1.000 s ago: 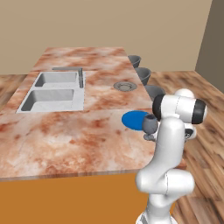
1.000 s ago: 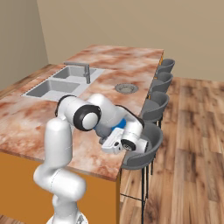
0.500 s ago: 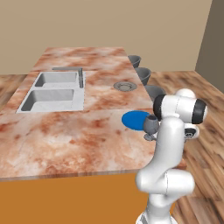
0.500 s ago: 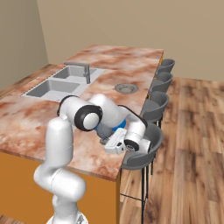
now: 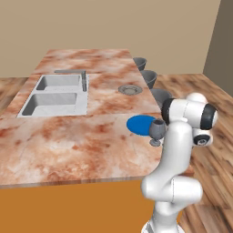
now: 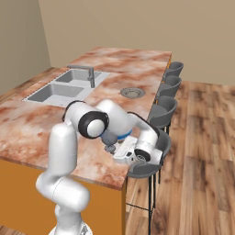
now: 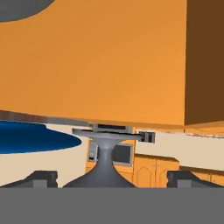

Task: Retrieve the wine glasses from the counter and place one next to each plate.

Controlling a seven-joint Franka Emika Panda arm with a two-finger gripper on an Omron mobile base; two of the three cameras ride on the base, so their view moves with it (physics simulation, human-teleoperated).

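A wine glass [image 5: 157, 130] stands upright on the tabletop [image 5: 77, 141], near its right edge and just beside the blue plate [image 5: 142, 124], on the plate's near-right side. Seen from the right base camera, the glass [image 6: 109, 140] is mostly hidden behind the arm, with only its bowl and foot peeking out below the elbow. In the hand camera the picture is rolled over: the glass [image 7: 104, 164] appears upside down, its round foot against the orange surface above and its bowl swelling toward the bottom edge, with the blue plate [image 7: 35, 138] to its left.

The claw [image 7: 112, 178] is spread wide, one fingertip [image 7: 41, 178] on each side of the bowl and well clear of it, so nothing is gripped. From the right base camera the claw [image 6: 126, 153] hangs at the tabletop's edge, above a grey stool [image 6: 149, 167].

Farther along the tabletop lie a grey plate [image 5: 130, 89] and a double sink [image 5: 57, 94] with its tap. More stools [image 6: 170, 82] line the right side.
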